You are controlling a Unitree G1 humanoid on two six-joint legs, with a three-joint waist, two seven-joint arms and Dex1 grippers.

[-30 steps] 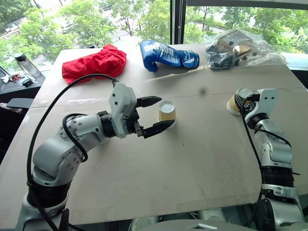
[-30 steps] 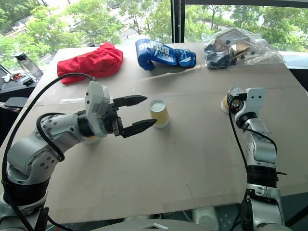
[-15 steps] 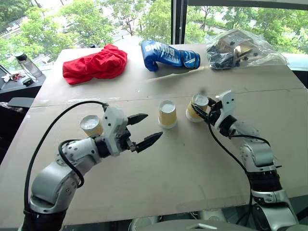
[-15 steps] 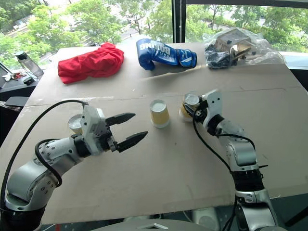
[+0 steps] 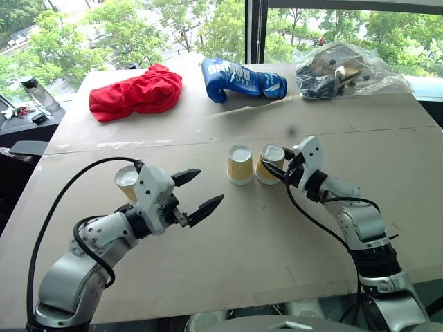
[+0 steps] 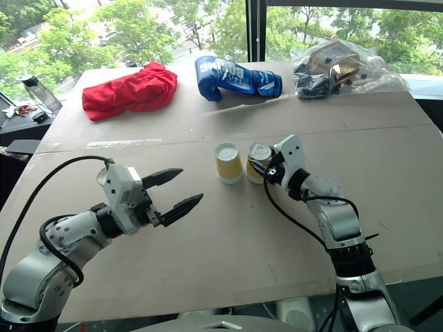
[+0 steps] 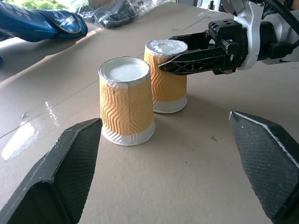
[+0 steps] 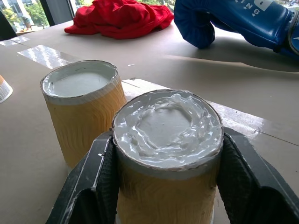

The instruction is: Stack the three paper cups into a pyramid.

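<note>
Since a second ago, we have carried the right-hand cup [image 5: 268,163] from near the tabletop's [image 5: 277,242] right edge in toward the middle, and it now stands upside down just beside the middle cup [image 5: 239,164], their sides close or touching; we cannot tell which. Our right gripper [image 5: 275,168] is clamped on it, one of the fingers [image 8: 254,184] pressed to each side of its ribbed wall. Meanwhile our left gripper [image 5: 196,191] has drawn back from the middle cup toward the near left, and its fingers [image 7: 70,172] stand spread wide, holding nothing, well apart from that cup. A third cup [image 5: 127,181] stands behind our left wrist, nearer the tabletop's left edge. Along the far edge lie a red cloth [image 5: 136,91], a blue boxing glove [image 5: 242,79] and a clear plastic bag [image 5: 346,69].
</note>
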